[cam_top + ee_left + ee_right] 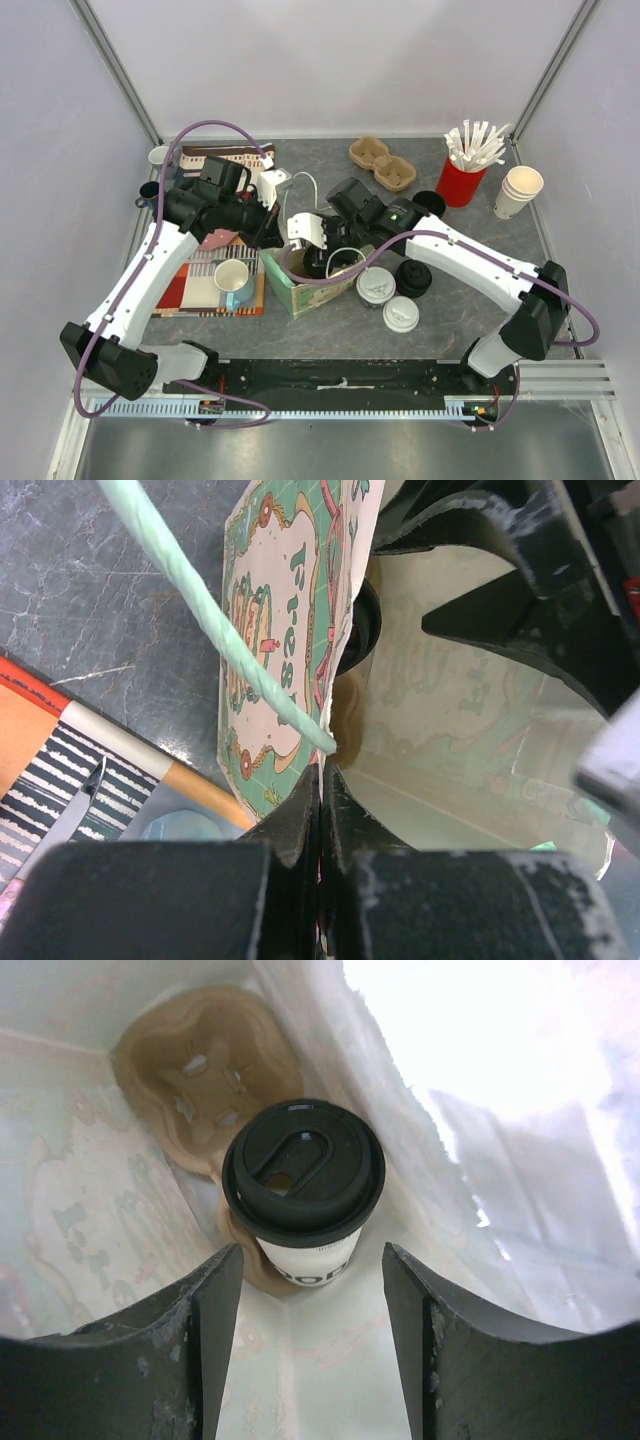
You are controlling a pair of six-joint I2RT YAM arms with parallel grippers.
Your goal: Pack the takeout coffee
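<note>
Two takeout coffee cups with white lids (375, 285) (401, 314) stand on the table just right of a green patterned paper bag (296, 290). My left gripper (268, 228) is shut on the bag's rim (280, 650), its jaws pinching the paper beside the green string handle (200, 610). My right gripper (320, 260) reaches down into the bag. In the right wrist view the right gripper (312, 1252) is open. Its fingers (215, 1300) are still short of a white cup with a black sip lid (303, 1170). That cup sits in a brown pulp carrier (190, 1070) on the bag's floor.
A black-lidded cup (413, 277) and a lidless black cup (428, 203) stand right of the bag. At the back are a pulp carrier (382, 163), a red cup of sticks (462, 178) and stacked paper cups (520, 190). A blue mug (232, 280) rests on a striped mat (190, 285).
</note>
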